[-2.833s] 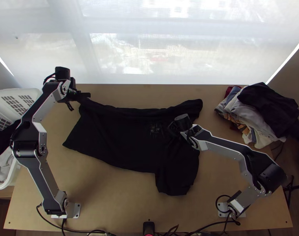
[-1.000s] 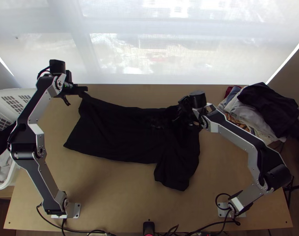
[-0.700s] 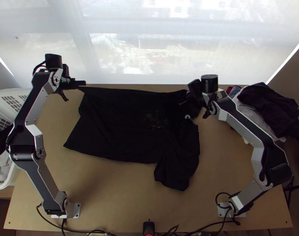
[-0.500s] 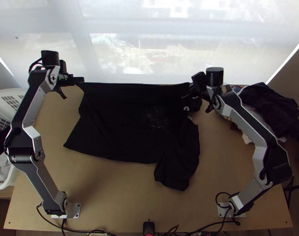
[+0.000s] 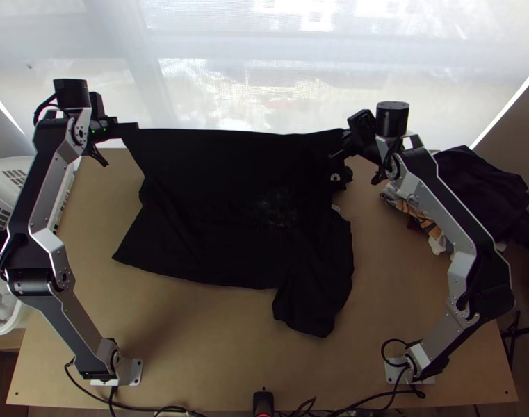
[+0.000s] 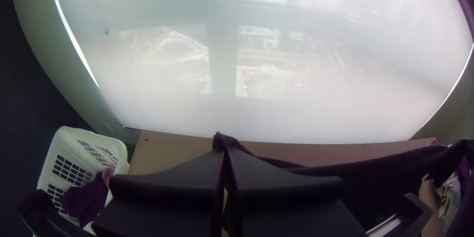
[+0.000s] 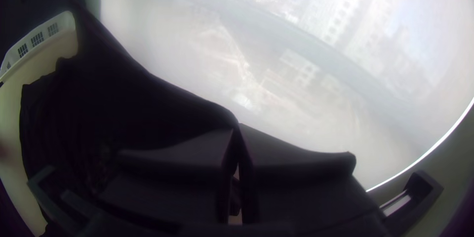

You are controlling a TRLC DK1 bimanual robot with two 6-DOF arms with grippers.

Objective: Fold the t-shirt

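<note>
In the top view my left gripper (image 5: 135, 128) is shut on one far corner of the black t-shirt (image 5: 215, 208), and my right gripper (image 5: 340, 146) holds the opposite far corner. The far edge hangs stretched between them, lifted off the table, while the near part lies on the wood with a sleeve towards the near side. In the left wrist view a pinch of shirt stands up at the tips of my left gripper (image 6: 225, 149). The right wrist view has the cloth (image 7: 123, 98) running to the closed tips of my right gripper (image 7: 238, 127).
A white basket (image 5: 71, 187) with clothes stands at the table's left edge. A heap of clothes (image 5: 473, 184) lies at the far right, close to the right arm. The wooden table (image 5: 215, 347) shows bare wood nearer the arms' bases.
Both grippers have moved up the picture, the left one also leftward and the right one rightward. The shirt's far edge has risen and straightened between them; its near part shifted slightly up the picture.
</note>
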